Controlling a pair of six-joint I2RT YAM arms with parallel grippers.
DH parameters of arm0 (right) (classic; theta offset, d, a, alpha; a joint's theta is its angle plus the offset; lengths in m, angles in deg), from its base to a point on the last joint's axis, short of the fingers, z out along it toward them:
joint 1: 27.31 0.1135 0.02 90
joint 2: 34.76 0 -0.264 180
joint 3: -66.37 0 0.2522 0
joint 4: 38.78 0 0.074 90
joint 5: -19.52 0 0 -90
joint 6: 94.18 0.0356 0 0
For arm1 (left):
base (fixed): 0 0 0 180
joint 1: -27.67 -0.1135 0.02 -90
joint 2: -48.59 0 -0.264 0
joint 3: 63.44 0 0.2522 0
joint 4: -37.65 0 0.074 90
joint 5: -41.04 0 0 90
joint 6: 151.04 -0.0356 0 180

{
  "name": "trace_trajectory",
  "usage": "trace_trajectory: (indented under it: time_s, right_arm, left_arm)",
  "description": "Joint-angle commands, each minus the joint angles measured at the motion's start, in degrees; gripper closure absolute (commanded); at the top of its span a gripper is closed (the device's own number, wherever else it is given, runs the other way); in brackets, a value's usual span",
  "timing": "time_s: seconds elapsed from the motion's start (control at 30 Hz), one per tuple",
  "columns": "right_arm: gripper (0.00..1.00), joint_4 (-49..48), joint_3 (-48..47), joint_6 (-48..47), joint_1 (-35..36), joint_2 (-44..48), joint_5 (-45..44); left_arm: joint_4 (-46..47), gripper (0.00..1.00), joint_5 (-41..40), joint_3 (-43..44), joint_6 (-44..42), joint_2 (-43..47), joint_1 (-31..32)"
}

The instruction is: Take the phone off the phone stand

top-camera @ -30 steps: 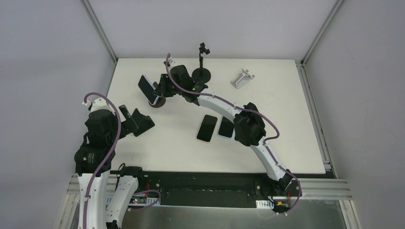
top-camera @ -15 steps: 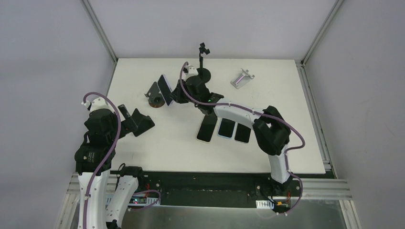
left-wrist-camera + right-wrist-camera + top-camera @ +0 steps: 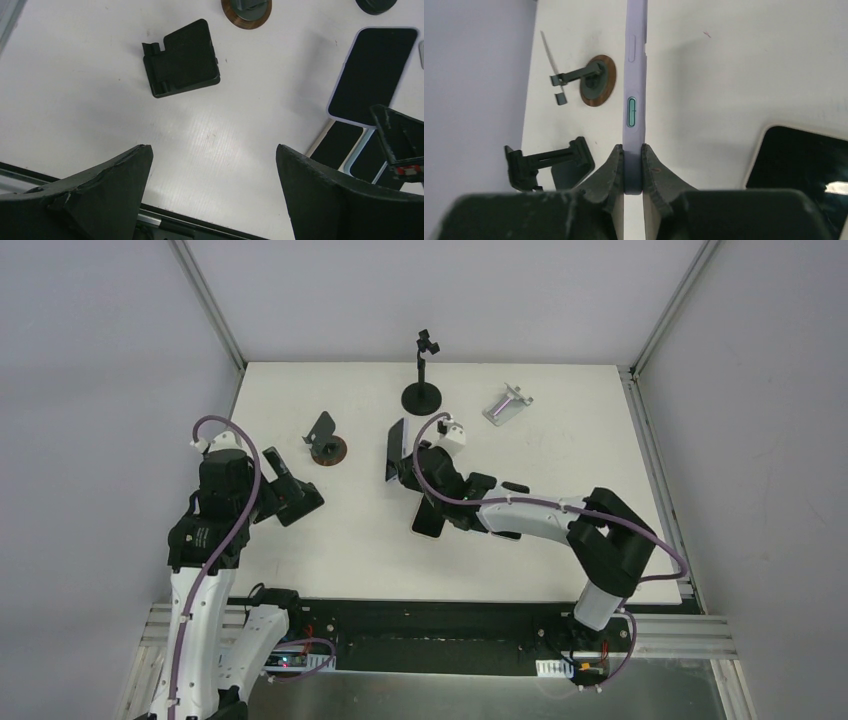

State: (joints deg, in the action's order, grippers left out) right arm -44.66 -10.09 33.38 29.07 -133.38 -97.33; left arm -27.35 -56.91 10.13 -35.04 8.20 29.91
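Observation:
My right gripper point(image 3: 403, 466) is shut on the lower edge of a phone in a lavender case point(image 3: 394, 448). It holds the phone on edge above the table, to the right of the phone stand and apart from it. The wrist view shows the phone point(image 3: 634, 75) pinched between my right gripper's point(image 3: 632, 148) two fingers. The phone stand point(image 3: 326, 445) has a round brown base and a grey tilted plate, and it stands with nothing on it; it also shows in the right wrist view point(image 3: 596, 85). My left gripper point(image 3: 212, 150) is open and holds nothing, at the left of the table.
A black folding stand point(image 3: 299, 500) lies just in front of my left gripper. Several phones point(image 3: 432, 517) lie flat under my right arm. A tall black pole stand point(image 3: 423, 392) and a silver stand point(image 3: 508, 405) are at the back.
My right gripper lifted the phone off the brown-based stand and carried it right and toward the near side. The stand is left bare. My left arm lowered slightly.

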Motion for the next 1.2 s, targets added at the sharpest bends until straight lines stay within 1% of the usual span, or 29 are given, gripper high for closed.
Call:
trace_trajectory:
  time_s: [0.0,0.07,0.17,0.43,0.5,0.57,0.67,0.77,0.8,0.93,1.0,1.07,1.17]
  right_arm:
    - [1.0,-1.5,1.3,12.6,2.8,0.9,-11.5]
    - [1.0,1.3,1.0,16.6,4.0,-0.9,-13.1]
    - [1.0,3.6,1.2,21.0,5.3,-2.5,-13.1]
    - [1.0,9.0,2.7,29.5,11.8,-4.1,-14.7]
    - [0.96,9.3,3.7,31.1,13.0,-4.3,-14.7]
    - [0.9,9.4,4.7,32.5,13.7,-4.7,-13.3]
    - [0.73,9.9,6.1,35.4,13.8,-5.6,-11.2]
    - [0.57,9.9,7.0,35.0,13.8,-6.0,-10.2]
    - [0.53,9.9,7.1,34.1,13.7,-6.0,-10.1]
    - [0.42,10.0,7.6,30.4,13.7,-4.9,-10.3]
    - [0.37,10.0,7.6,27.3,13.7,-3.6,-9.7]
    - [0.27,10.9,7.4,24.3,13.6,-2.3,-8.5]
    - [0.18,14.6,7.1,20.8,13.6,0.2,-6.4]
  left_arm:
    - [1.9,0.01,2.3,-1.6,2.5,0.5,1.6]
    - [2.0,0.01,2.6,-2.6,2.9,0.8,1.9]
    - [2.0,0.01,3.3,-3.2,2.9,1.0,2.2]
    - [2.7,0.01,5.0,-3.5,2.7,-0.3,2.5]
    - [2.7,0.01,5.3,-3.4,2.2,-0.9,2.5]
    - [2.9,0.01,5.4,-3.5,2.1,-1.1,2.7]
    - [3.6,0.01,5.0,-4.4,2.4,-1.6,3.3]
    - [4.3,0.01,4.0,-5.2,2.6,-2.7,5.1]
    - [4.6,0.01,3.1,-5.4,2.5,-3.2,6.2]
    - [6.2,0.0,-1.9,-5.4,2.4,-5.1,12.1]
    - [7.1,0.0,-2.4,-5.3,2.4,-6.3,13.9]
    - [8.1,0.0,-2.1,-5.2,2.1,-7.8,15.1]
    - [8.9,0.0,-2.0,-5.2,1.5,-10.1,16.3]
